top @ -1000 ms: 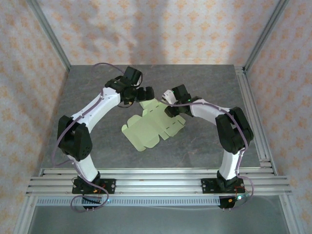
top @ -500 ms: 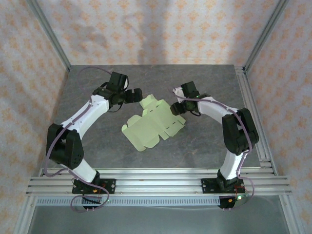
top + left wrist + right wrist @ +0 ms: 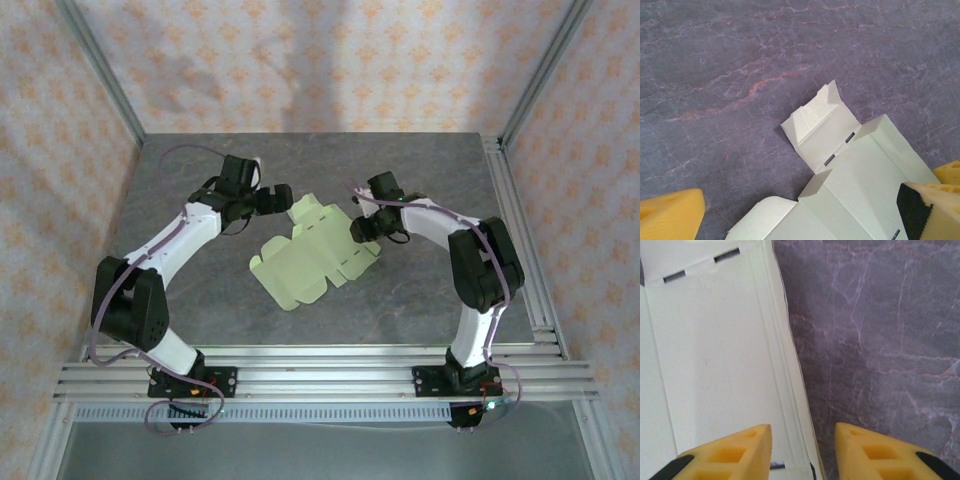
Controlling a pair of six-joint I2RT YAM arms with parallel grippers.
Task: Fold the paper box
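the flat paper box lies unfolded on the table between the arms. the right gripper is nearer: its part-spread fingers straddle the sheet's right edge, pinching nothing. the left gripper, spread wide, hangs beside the far flap.

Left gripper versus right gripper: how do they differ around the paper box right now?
Opening: the left gripper has its fingers spread wide; the right gripper has them much closer, with a gap between.
Placement: the left gripper faces the paper box's far flap from the left; the right gripper straddles its right edge, one finger over card, one over the table.
Shared: yellow fingers, both beside the flat sheet, neither clamping it.
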